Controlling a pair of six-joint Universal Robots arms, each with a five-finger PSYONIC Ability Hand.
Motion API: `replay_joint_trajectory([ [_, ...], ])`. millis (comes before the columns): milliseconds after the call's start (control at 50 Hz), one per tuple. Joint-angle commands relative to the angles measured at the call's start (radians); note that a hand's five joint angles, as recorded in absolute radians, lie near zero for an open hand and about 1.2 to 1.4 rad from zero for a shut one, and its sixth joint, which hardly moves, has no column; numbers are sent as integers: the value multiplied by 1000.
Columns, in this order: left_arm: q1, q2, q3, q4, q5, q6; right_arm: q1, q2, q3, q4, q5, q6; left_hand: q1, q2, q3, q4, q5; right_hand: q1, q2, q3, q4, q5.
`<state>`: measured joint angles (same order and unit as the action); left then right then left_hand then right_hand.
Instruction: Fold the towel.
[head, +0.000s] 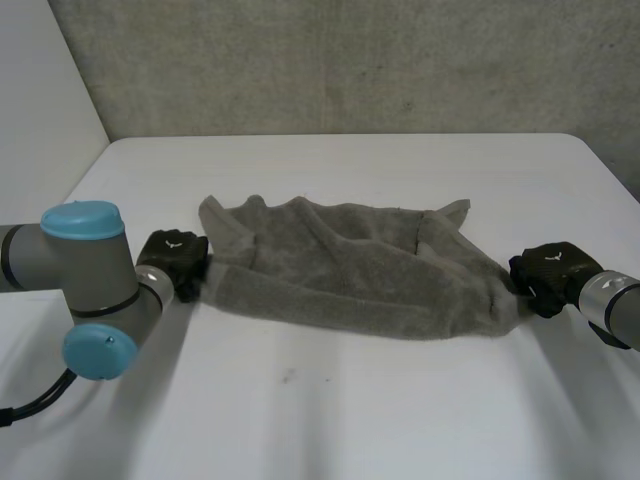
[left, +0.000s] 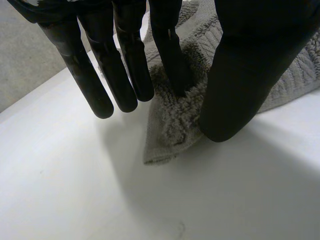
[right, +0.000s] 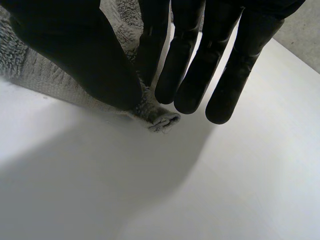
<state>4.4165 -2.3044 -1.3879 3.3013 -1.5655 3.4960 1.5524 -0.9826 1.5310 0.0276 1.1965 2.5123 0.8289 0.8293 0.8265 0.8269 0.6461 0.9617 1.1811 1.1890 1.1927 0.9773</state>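
Note:
A grey towel (head: 350, 265) lies crumpled on the white table (head: 330, 400), drawn out sideways between my two hands. My left hand (head: 175, 258) is at the towel's left corner. In the left wrist view one finger (left: 172, 60) and the thumb (left: 240, 80) press a bunch of that towel corner (left: 170, 127) between them, while the other fingers stay straight beside it. My right hand (head: 548, 275) is at the towel's right end. In the right wrist view its thumb (right: 85, 60) and a finger pinch the towel corner (right: 162, 120), whose tip sticks out below them.
The table's far edge (head: 340, 136) meets a grey wall. The left arm's elbow with light-blue caps (head: 90, 290) stands low over the table's front left.

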Motion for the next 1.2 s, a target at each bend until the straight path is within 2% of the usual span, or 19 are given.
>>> replay_joint_trajectory([
  [20, 0, -24, 29, -14, 18, 0, 0, 1, 0, 0, 0, -3, 218, 218, 220, 220, 226, 435, 215, 207, 204, 244],
  [80, 0, -27, 33, -14, 18, 0, 0, 1, 0, 0, 0, -3, 283, 283, 285, 285, 291, 435, 215, 207, 204, 244],
  [140, 0, -23, 44, -12, 18, 1, 0, 1, -2, 2, 0, -3, 566, 566, 568, 568, 574, 435, 215, 207, 204, 244],
  [220, -6, 6, 44, -9, 16, 9, 0, -7, -5, 3, 3, -3, 567, 567, 570, 569, 576, 435, 215, 207, 204, 244],
  [300, -19, 156, 14, -9, -2, 9, 0, -43, -14, 9, 8, -1, 567, 567, 570, 569, 576, 435, 215, 207, 204, 244],
  [320, -19, 157, 13, -9, -2, 9, 0, -77, -12, 11, 9, -1, 567, 567, 570, 569, 576, 435, 215, 207, 204, 244],
  [360, -19, 329, -49, -11, -2, -2, 0, -119, -9, 12, 11, -1, 567, 567, 570, 569, 576, 435, 215, 207, 204, 244],
  [480, -3, 607, -175, -14, 1, 3, -12, -280, -2, 49, 14, 3, 567, 567, 570, 569, 576, 435, 215, 207, 204, 244],
  [520, 1, 667, -207, -22, 2, 5, -12, -396, -2, 113, 12, -1, 567, 567, 570, 569, 576, 435, 215, 207, 204, 244],
  [580, 32, 778, -259, -70, 2, 9, -15, -452, -3, 166, 11, -15, 567, 567, 570, 569, 576, 435, 215, 207, 204, 244],
  [640, 49, 819, -275, -111, 4, 11, -60, -533, 3, 275, 9, -98, 567, 567, 570, 569, 576, 435, 215, 207, 204, 244],
  [740, 123, 938, -293, -407, 13, 17, -120, -643, 76, 486, 26, -404, 567, 567, 570, 569, 576, 435, 215, 207, 204, 244],
  [800, 126, 938, -303, -483, 13, 23, -126, -657, 124, 540, 31, -510, 567, 567, 570, 569, 576, 435, 215, 207, 204, 244],
  [880, 127, 899, -371, -621, 10, 64, -117, -639, 178, 543, 38, -543, 567, 567, 570, 569, 576, 435, 215, 207, 204, 244],
  [940, 124, 812, -417, -611, 7, 125, -112, -590, 235, 542, 49, -549, 567, 567, 570, 569, 576, 435, 215, 207, 204, 244],
  [980, 126, 762, -422, -592, 7, 138, -85, -455, 241, 540, 90, -567, 567, 567, 570, 569, 576, 435, 215, 207, 204, 244],
  [1040, 126, 654, -407, -540, 6, 146, -60, -383, 213, 540, 129, -573, 567, 567, 570, 569, 576, 435, 215, 207, 204, 244],
  [1100, 118, 545, -341, -481, -4, 155, 44, -259, 74, 480, 248, -552, 567, 567, 570, 569, 576, 435, 215, 207, 204, 244],
  [1200, 100, 387, -131, -453, -24, 146, 135, -164, -143, 382, 316, -465, 567, 567, 570, 569, 576, 435, 215, 207, 204, 244],
])
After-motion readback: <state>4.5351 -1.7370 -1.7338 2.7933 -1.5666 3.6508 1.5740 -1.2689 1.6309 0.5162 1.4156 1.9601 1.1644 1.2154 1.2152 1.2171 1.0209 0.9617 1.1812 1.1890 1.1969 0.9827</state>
